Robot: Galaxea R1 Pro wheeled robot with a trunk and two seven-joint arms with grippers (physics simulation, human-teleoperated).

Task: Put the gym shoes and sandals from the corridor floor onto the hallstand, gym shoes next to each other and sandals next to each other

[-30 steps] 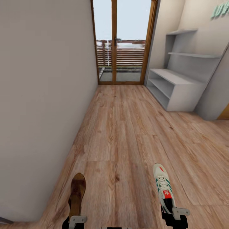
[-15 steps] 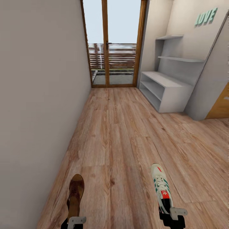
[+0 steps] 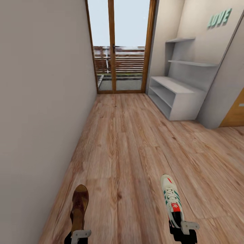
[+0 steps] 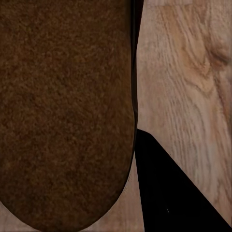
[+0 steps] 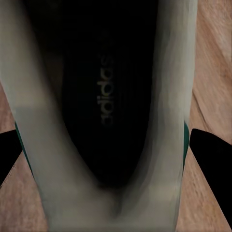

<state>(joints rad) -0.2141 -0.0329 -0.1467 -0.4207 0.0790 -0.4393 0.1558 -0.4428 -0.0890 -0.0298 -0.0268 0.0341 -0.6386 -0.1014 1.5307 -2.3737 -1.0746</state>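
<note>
View turned slightly right, sneaker (image 5: 106,111) insole reads "adidas", wall lettering (image 3: 219,17) "LOVE"

Dark brown sandal (image 3: 79,206); white gym shoe (image 3: 171,200), green stripes, red tongue patch.

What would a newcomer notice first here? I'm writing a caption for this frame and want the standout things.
Two shoes carried low in the foreground of the head view: a brown sandal at the left gripper and a white gym shoe with green stripes at the right gripper. Ahead, the wood plank floor runs to a glass door, with a white-grey shoe rack along the right wall under teal "LOVE" lettering.
</note>
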